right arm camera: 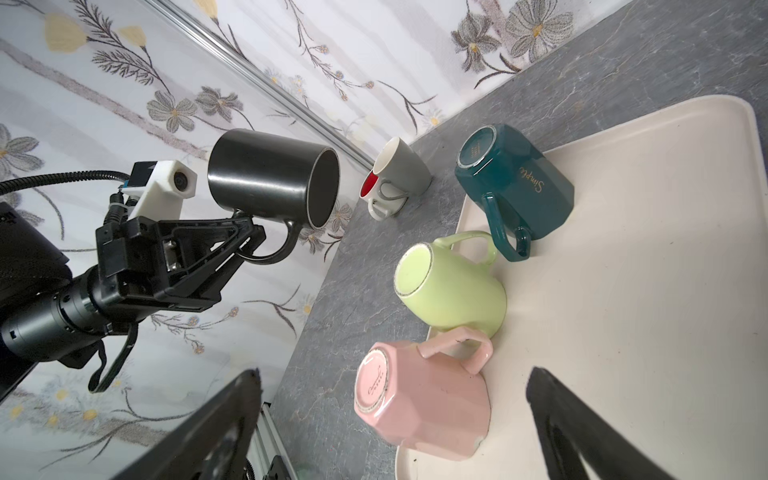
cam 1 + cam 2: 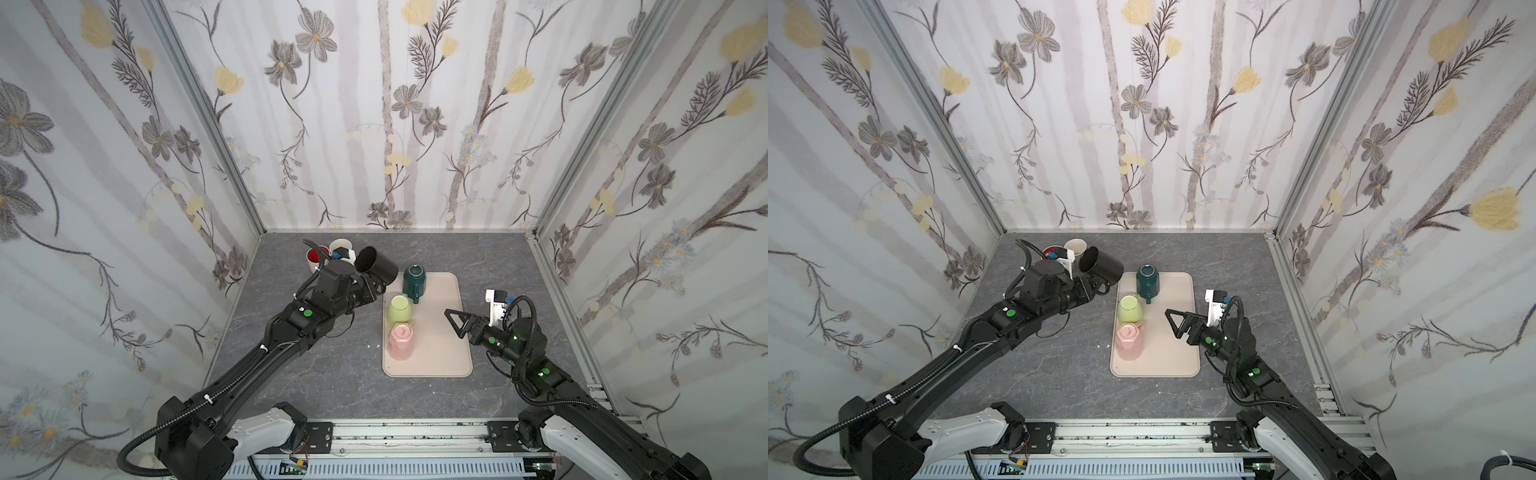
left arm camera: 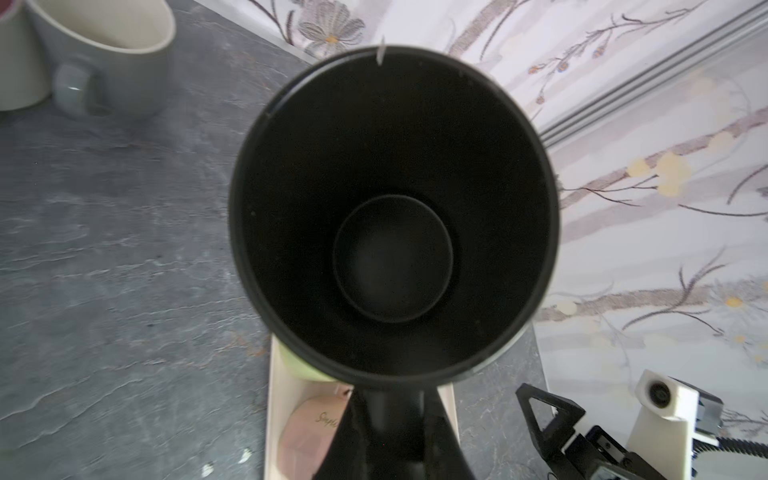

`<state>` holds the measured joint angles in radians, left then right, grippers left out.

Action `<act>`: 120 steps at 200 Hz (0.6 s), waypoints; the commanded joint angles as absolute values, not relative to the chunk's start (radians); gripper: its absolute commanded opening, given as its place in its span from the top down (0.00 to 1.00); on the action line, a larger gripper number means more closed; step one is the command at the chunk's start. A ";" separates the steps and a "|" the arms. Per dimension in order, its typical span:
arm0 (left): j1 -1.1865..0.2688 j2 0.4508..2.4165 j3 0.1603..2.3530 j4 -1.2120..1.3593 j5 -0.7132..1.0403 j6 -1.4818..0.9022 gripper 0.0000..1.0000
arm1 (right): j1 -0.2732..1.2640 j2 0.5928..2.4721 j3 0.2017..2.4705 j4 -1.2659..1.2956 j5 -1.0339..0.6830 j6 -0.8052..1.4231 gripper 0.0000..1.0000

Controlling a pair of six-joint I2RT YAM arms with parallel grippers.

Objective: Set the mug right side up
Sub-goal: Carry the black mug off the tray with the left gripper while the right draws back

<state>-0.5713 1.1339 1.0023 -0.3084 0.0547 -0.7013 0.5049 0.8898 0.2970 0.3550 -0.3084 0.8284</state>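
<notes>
Black mug, handle clenched in my left gripper, may pivot into grey mug at ten o'clock; right gripper is released.

Even, diffuse, bright light; shadows on the table soft, faint; frame posts bow toward top-view edges; mug interior dark, nearly featureless, in the left wrist view.

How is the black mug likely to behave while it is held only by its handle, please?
The black mug looks like rigid glossy ceramic, so it probably will not flex but may be slippery. The left gripper is shut on its handle alone, the body tilted on its side, so it could pivot in the grip. Dropped, it would likely chip.
</notes>
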 commanded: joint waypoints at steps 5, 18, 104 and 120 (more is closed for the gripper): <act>-0.518 1.103 1.005 -0.378 -0.039 -0.655 1.00 | 0.505 0.847 0.282 0.358 -0.330 0.810 0.00; -0.487 1.098 0.997 -0.388 -0.071 -0.652 1.00 | 0.505 0.813 0.276 0.336 -0.328 0.805 0.00; -0.260 1.224 1.069 -0.405 -0.148 -0.588 1.00 | 0.505 0.614 0.191 0.257 -0.365 0.843 0.00; -0.217 1.237 1.068 -0.381 -0.169 -0.591 1.00 | 0.505 0.578 0.175 0.243 -0.371 0.857 0.00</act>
<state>-0.2626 1.2247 1.0523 -0.4599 -0.0856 -0.6044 0.5037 0.6144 0.1917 0.2581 -0.3473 0.8295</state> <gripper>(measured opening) 0.150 0.996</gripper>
